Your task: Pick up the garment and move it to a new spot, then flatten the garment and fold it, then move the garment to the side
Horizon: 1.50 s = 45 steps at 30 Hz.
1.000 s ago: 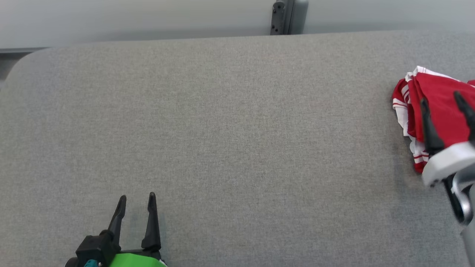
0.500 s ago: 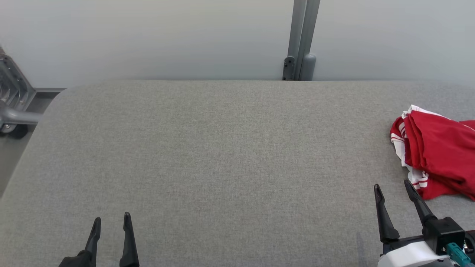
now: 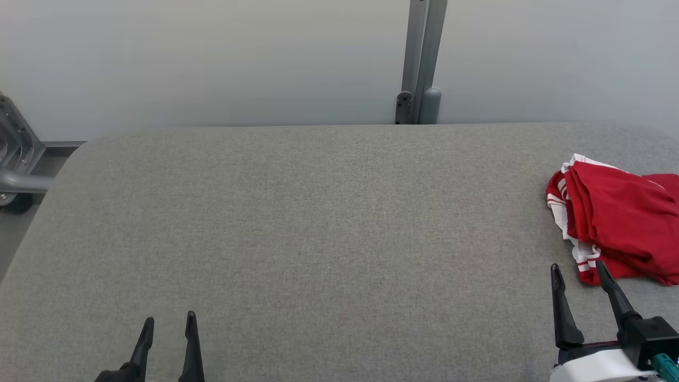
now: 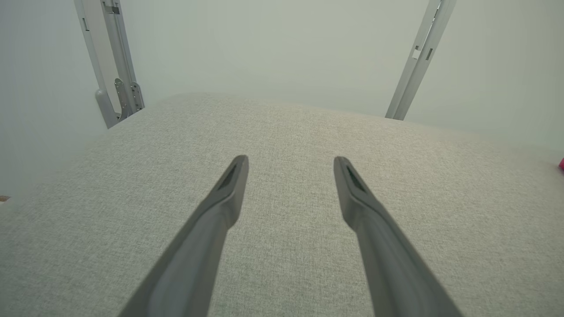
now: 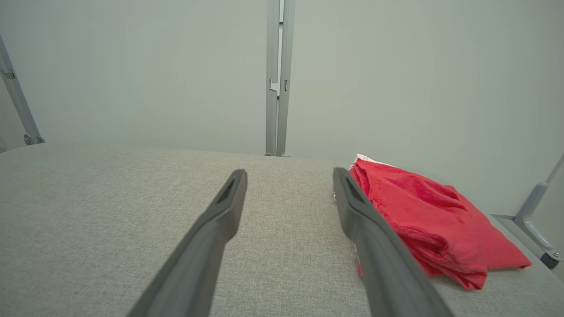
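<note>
left gripper (image 3: 170,317) sat at the grey table's (image 3: 318,212) near left, fingers (image 3: 192,345) wide, empty; right gripper (image 3: 577,265) was also wide and empty, tips just beside the bunched red-white garment (image 3: 615,233) lying at the table's right edge

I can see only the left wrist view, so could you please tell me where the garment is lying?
Observer: The red garment lies in a loosely folded heap at the right end of the grey table, on the robot's right.
Operator: Thank you. Is the right tool holding it?
Observer: No. The right tool is open with nothing between its fingers, close to the garment's near corner.
Operator: Does the garment have any markings?
Observer: Yes, white striped trim runs along the edge that faces the middle of the table.
</note>
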Motion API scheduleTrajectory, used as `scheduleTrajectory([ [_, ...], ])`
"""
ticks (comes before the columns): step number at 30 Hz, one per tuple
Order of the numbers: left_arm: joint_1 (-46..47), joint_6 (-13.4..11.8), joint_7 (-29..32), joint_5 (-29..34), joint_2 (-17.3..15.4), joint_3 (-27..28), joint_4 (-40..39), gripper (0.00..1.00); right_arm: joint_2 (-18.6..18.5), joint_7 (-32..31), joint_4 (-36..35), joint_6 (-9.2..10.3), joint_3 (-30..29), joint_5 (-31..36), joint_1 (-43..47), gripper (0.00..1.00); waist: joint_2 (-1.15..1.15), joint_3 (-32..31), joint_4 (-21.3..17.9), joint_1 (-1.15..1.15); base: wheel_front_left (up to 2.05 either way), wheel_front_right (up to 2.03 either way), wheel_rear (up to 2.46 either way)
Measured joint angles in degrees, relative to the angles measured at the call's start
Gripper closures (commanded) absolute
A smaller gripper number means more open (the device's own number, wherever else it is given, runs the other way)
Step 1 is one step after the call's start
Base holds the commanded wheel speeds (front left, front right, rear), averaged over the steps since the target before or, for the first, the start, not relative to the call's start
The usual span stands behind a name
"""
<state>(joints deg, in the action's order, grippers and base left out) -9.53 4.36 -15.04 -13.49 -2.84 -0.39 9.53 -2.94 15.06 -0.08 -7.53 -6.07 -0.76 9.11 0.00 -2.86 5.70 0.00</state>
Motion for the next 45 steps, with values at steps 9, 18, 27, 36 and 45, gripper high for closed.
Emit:
scheduleTrajectory([
  [9,-0.4,0.7,0.6,-0.5,0.2,-0.8,3.2,1.00,0.7,-0.5,2.9,-0.02,-0.3,-0.6,0.2,1.00,0.00,0.3,-0.3,0.00,0.00,0.00,0.00],
  [18,0.4,0.7,3.2,-9.5,0.2,0.0,3.6,1.00,0.8,-3.0,4.4,-0.02,-0.4,-11.3,-0.6,1.00,0.00,0.5,-0.7,0.00,0.00,0.00,0.00],
  [27,2.2,1.0,5.4,-18.4,0.2,0.8,3.7,1.00,0.8,-5.2,5.5,-0.01,-0.3,-21.3,-2.3,1.00,0.00,0.7,-1.1,0.00,0.00,0.00,0.00],
  [36,3.9,1.3,7.5,-26.1,0.2,1.6,3.7,1.00,0.7,-7.3,6.5,-0.01,-0.3,-30.4,-3.9,1.00,0.00,0.9,-1.5,0.00,0.00,0.00,0.00],
  [45,5.3,1.5,9.4,-33.2,0.2,2.3,3.8,1.00,0.7,-9.2,7.6,-0.01,-0.3,-38.5,-5.3,1.00,0.00,1.1,-1.9,0.00,0.00,0.00,0.00],
])
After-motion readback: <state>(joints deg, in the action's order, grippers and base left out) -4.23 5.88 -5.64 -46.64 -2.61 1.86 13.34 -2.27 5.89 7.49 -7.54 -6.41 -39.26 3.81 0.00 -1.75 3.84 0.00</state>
